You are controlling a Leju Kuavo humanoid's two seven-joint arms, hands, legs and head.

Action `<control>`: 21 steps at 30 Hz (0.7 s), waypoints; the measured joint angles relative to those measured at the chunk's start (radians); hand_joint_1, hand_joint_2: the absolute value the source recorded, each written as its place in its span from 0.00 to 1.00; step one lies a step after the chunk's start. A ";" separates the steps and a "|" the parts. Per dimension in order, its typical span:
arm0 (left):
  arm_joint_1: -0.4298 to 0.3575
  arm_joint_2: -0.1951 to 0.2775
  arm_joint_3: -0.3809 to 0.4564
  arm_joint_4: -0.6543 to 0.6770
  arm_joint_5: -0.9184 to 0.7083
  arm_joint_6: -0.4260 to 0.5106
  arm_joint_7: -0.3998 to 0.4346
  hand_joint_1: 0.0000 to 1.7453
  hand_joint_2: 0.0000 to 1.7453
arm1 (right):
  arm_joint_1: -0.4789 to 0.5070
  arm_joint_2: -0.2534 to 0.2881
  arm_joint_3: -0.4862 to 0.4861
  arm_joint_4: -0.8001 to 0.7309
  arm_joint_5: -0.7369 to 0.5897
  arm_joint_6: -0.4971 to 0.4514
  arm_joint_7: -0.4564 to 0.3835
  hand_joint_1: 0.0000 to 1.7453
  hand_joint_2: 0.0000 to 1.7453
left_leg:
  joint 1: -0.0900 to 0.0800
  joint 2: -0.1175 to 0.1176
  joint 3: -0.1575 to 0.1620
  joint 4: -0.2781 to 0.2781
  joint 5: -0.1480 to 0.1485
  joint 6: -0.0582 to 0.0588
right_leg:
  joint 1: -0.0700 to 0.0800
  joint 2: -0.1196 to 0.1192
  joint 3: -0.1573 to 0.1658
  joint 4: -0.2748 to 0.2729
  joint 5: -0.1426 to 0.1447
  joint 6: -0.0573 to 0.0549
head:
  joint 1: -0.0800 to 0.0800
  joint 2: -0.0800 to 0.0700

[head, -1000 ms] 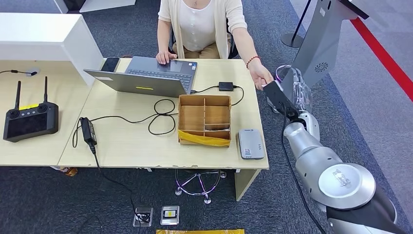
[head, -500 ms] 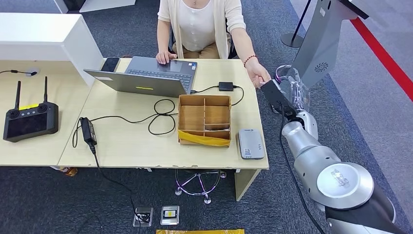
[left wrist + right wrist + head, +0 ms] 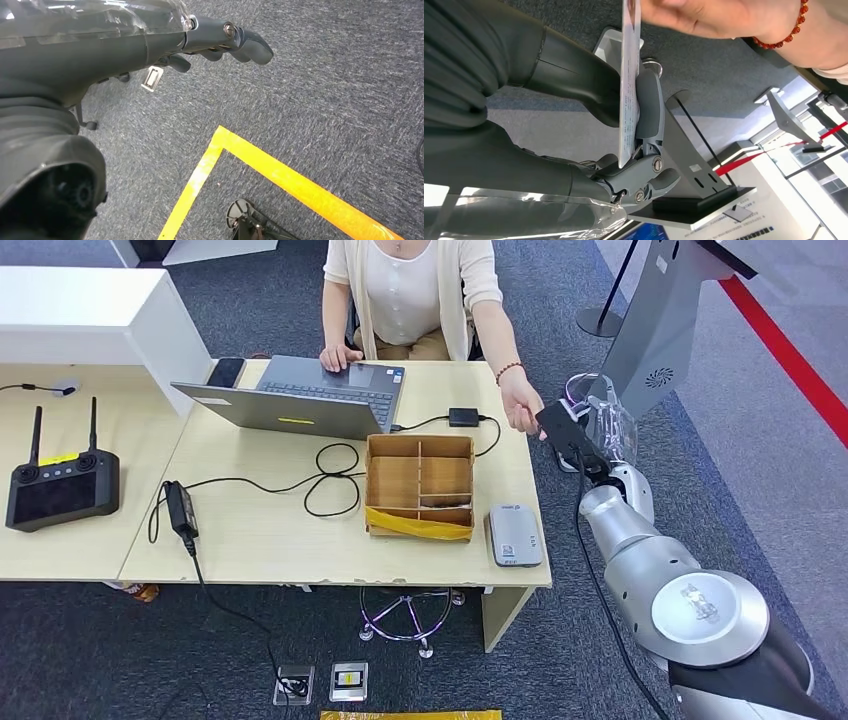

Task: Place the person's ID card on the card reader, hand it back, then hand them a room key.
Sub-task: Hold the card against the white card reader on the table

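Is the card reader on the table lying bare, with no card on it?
Yes: the card reader lies bare, while the card sits between the right hand's fingers.

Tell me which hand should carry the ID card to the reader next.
Right. The right hand already pinches the ID card that the person's hand is giving, near the table's edge. The left hand hangs over the floor.

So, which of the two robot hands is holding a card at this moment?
The right hand: it pinches the card between thumb and fingers while the person's hand grips the card's other end. The left hand hangs above carpet, holding nothing.
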 joint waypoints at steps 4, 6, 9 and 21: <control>0.000 0.000 -0.003 0.000 -0.002 0.000 0.000 0.00 0.00 | 0.001 0.000 0.002 0.000 0.000 -0.003 0.001 1.00 1.00 | 0.000 0.000 0.000 0.000 0.000 0.000 | 0.000 0.000 0.000 0.000 0.000 0.000 | 0.000 0.000; 0.000 0.000 -0.006 0.000 -0.004 -0.001 0.002 0.00 0.00 | 0.004 -0.001 0.002 0.000 0.000 -0.004 0.002 1.00 1.00 | 0.000 0.000 0.000 0.000 0.000 0.000 | 0.000 0.000 0.000 0.000 0.000 0.000 | 0.000 0.000; 0.000 0.000 -0.011 0.000 -0.004 -0.001 0.006 0.00 0.00 | 0.010 -0.002 0.003 0.000 0.000 -0.005 0.003 1.00 1.00 | 0.000 0.000 0.000 0.000 0.000 0.000 | 0.000 0.000 0.000 0.000 0.000 0.000 | 0.000 0.000; 0.000 0.000 -0.024 0.000 0.008 -0.001 0.010 0.00 0.00 | 0.050 -0.026 0.017 0.000 0.000 0.006 0.043 1.00 1.00 | 0.000 0.000 0.000 0.000 0.000 0.000 | 0.000 0.000 -0.001 0.000 0.000 0.000 | 0.000 0.000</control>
